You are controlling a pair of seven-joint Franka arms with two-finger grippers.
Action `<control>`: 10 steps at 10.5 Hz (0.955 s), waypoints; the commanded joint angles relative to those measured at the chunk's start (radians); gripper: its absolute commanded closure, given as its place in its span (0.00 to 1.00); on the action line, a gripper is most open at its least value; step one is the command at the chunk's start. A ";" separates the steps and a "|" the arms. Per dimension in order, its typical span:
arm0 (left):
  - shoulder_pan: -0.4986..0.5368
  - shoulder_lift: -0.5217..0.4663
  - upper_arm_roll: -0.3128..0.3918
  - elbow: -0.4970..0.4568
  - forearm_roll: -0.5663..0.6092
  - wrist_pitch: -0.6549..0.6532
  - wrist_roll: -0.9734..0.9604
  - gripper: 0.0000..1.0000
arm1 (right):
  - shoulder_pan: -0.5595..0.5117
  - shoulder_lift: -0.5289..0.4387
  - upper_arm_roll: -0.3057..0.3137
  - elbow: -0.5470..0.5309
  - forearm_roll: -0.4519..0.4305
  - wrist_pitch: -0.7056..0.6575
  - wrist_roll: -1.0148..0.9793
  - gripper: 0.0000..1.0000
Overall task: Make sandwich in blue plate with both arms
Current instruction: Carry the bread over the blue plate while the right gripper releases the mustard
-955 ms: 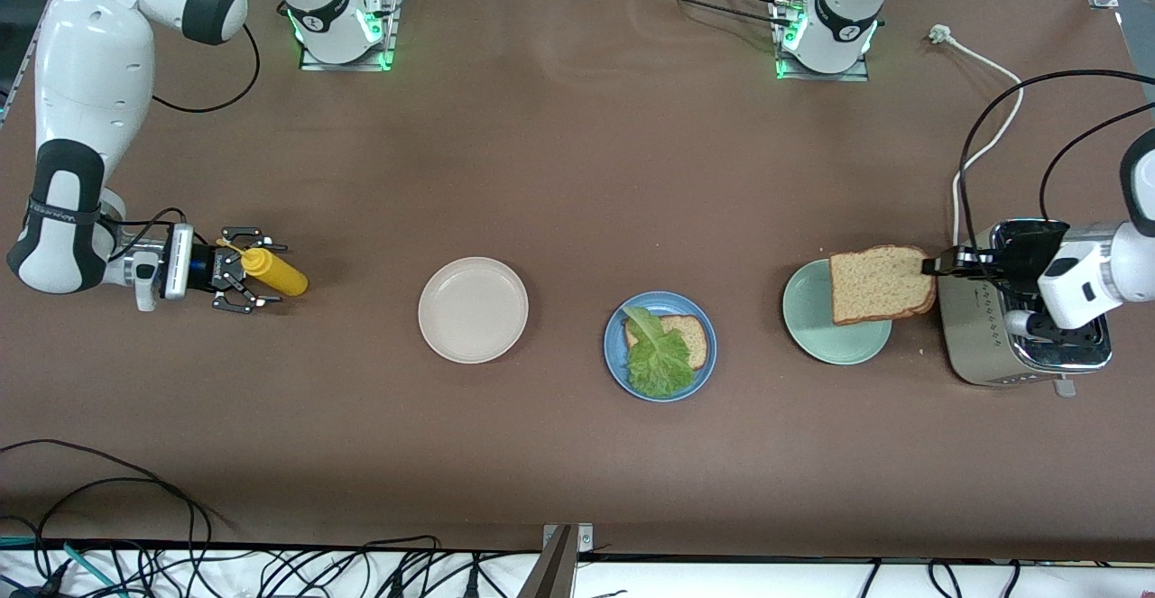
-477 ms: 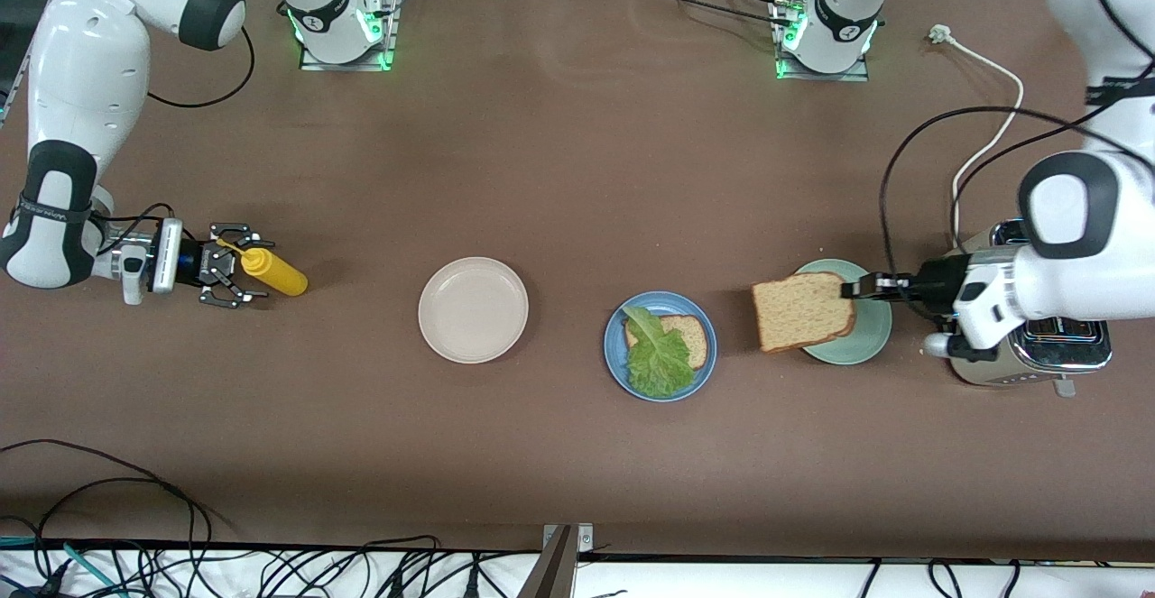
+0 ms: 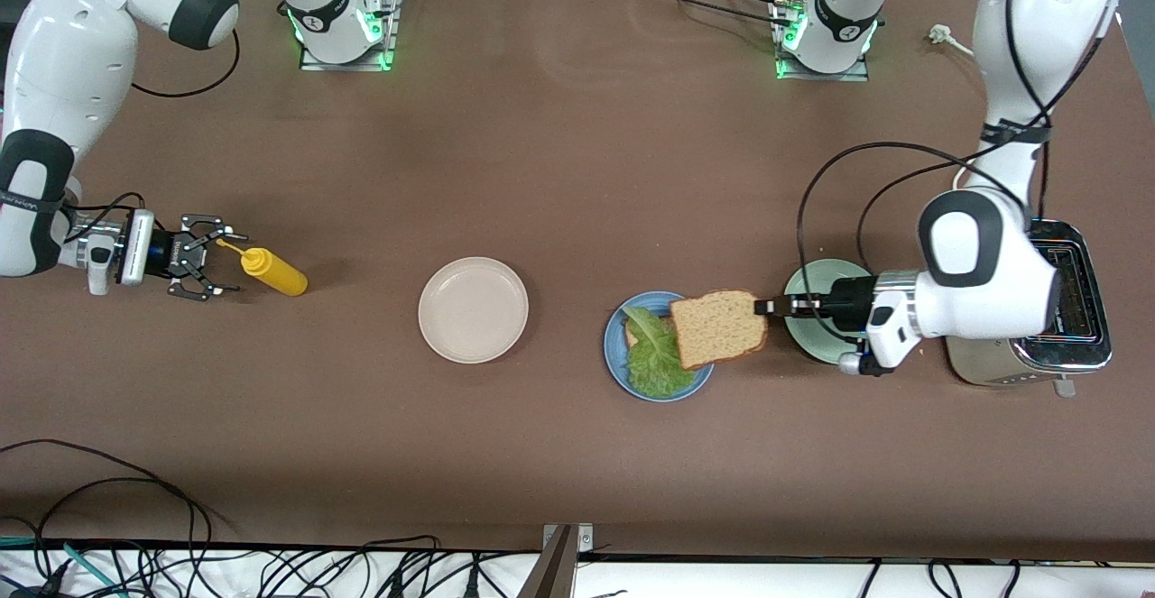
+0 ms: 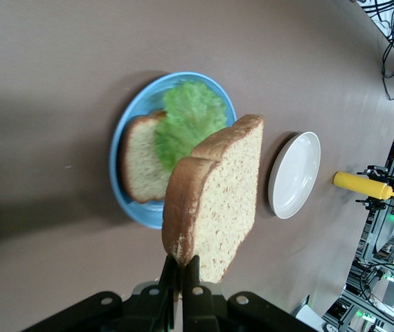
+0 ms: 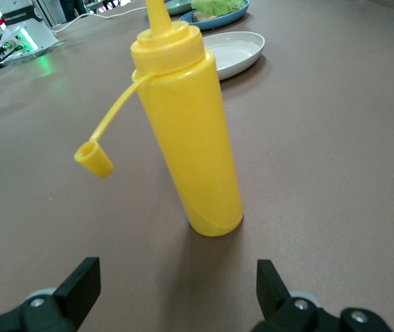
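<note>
Left gripper [image 3: 769, 307] pinches the brown wholegrain bread slice [image 3: 718, 327] over the round light-blue plate [image 3: 615, 352]'s edge, so centre it on the ruffled lettuce [image 3: 656, 357], probably level, then release; right gripper [image 3: 200, 255] backs away open from the yellow squeeze bottle [image 3: 272, 272].

You've got three plates on the table: one blue plate [image 3: 616, 359], one beige plate [image 3: 473, 309], one mint-green plate [image 3: 809, 284]. Two bread slices: one slice [image 3: 718, 327] pinched up in the left gripper [image 3: 774, 307], one lower slice [image 4: 140, 168] under it. One lettuce leaf [image 3: 655, 359]. One yellow squeeze bottle [image 3: 272, 272]. One toaster [image 3: 1065, 314].
</note>
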 commanded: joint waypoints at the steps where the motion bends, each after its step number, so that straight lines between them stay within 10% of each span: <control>1: -0.063 0.039 0.006 0.006 -0.099 0.066 0.008 1.00 | 0.027 -0.011 -0.052 0.043 -0.051 -0.020 0.096 0.00; 10: -0.124 0.125 0.006 -0.015 -0.109 0.162 0.096 1.00 | 0.065 -0.167 -0.112 0.311 -0.266 -0.185 0.633 0.00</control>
